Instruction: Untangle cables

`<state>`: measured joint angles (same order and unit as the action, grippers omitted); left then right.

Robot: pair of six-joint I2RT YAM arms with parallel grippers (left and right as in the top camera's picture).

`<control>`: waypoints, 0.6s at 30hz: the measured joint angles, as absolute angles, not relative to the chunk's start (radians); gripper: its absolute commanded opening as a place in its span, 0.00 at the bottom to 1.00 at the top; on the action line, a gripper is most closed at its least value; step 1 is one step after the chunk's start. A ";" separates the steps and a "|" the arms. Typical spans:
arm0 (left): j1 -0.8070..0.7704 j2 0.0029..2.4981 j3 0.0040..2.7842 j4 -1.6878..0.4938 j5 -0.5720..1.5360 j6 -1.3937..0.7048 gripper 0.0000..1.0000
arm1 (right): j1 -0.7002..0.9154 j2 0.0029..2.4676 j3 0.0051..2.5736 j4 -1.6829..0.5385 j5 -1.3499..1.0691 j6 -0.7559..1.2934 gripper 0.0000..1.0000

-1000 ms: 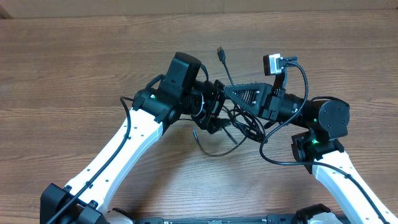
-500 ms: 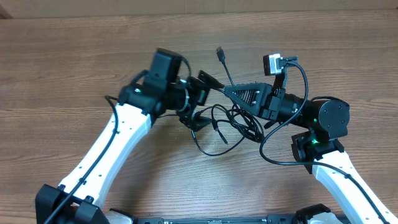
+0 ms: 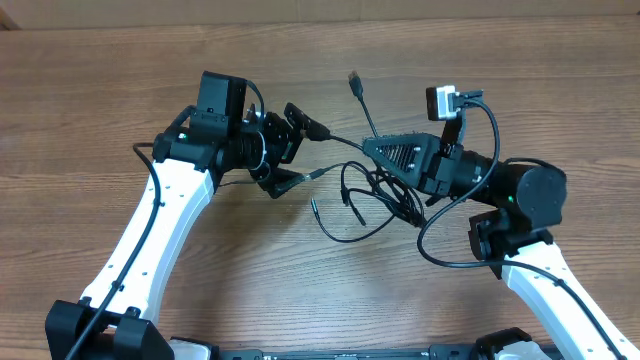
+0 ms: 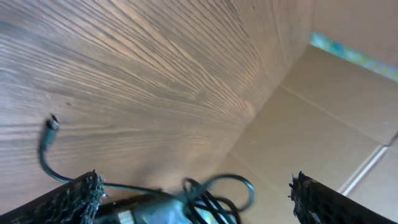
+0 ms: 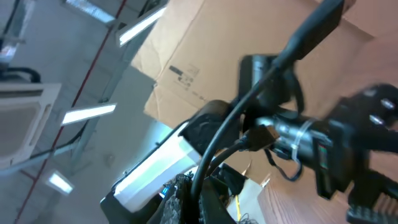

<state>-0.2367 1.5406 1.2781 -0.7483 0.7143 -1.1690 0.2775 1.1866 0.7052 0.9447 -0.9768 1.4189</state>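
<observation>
1. My left claw [image 3: 298,150] stands wide open and holds nothing; its wrist view shows a strand of the cables [image 3: 385,195] low between the fingers, not pinched
2. My right claw [image 3: 372,147] is clamped shut on a strand that runs up to the plug [image 3: 354,82] at the far side. I judge this to be my anchor, so I would hold it shut and steady
3. The knot hangs in the air just beside and below the right claw, between the 2 arms, with a loose end [image 3: 313,204] trailing toward the near side
4. For the step in hand I would pick 1 strand only, at the left edge of the knot, and close the left claw on it squarely, never on a crossing of 2
5. Then I would draw it left, slowly; if the whole knot drags along, a loop is probably tightening, so I would ease off and choose another strand
</observation>
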 measured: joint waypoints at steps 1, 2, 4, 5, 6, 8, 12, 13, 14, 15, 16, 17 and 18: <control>-0.233 1.541 1.278 -0.750 0.709 -1.162 1.00 | 0.278 1.187 0.705 0.981 -0.981 1.423 0.04; -0.225 1.541 1.278 -0.753 0.700 -1.153 0.99 | 0.278 1.187 0.705 1.005 -0.984 1.427 0.04; -0.209 1.541 1.278 -0.754 0.700 -1.155 0.99 | 0.278 1.187 0.705 1.039 -0.989 1.432 0.04; -0.199 1.541 1.278 -0.754 0.702 -1.165 0.99 | 0.278 1.187 0.705 1.055 -0.989 1.434 0.04; -0.190 1.541 1.278 -0.756 0.707 -1.180 1.00 | 0.278 1.187 0.705 1.072 -0.990 1.436 0.04; -0.178 1.541 1.278 -0.756 0.720 -1.217 1.00 | 0.278 1.187 0.705 1.120 -0.992 1.441 0.04; -0.177 1.541 1.278 -0.751 0.765 -1.333 1.00 | 0.278 1.192 0.705 1.284 -0.997 1.447 0.04; -0.177 1.541 1.278 -0.748 0.778 -1.356 0.99 | 0.278 1.192 0.705 1.319 -0.998 1.451 0.04; -0.177 1.541 1.278 -0.743 0.789 -1.372 1.00 | 0.278 1.192 0.705 1.339 -0.998 1.454 0.04; -0.178 1.541 1.278 -0.738 0.796 -1.387 1.00 | 0.278 1.192 0.705 1.354 -0.998 1.456 0.04; -0.184 1.541 1.278 -0.719 0.815 -1.398 1.00 | 0.278 1.192 0.705 1.356 -0.998 1.458 0.04; -0.194 1.541 1.278 -0.694 0.836 -1.411 0.99 | 0.278 1.192 0.705 1.357 -0.998 1.461 0.04; -0.207 1.541 1.278 -0.667 0.856 -1.423 0.99 | 0.278 1.192 0.705 1.358 -0.998 1.462 0.04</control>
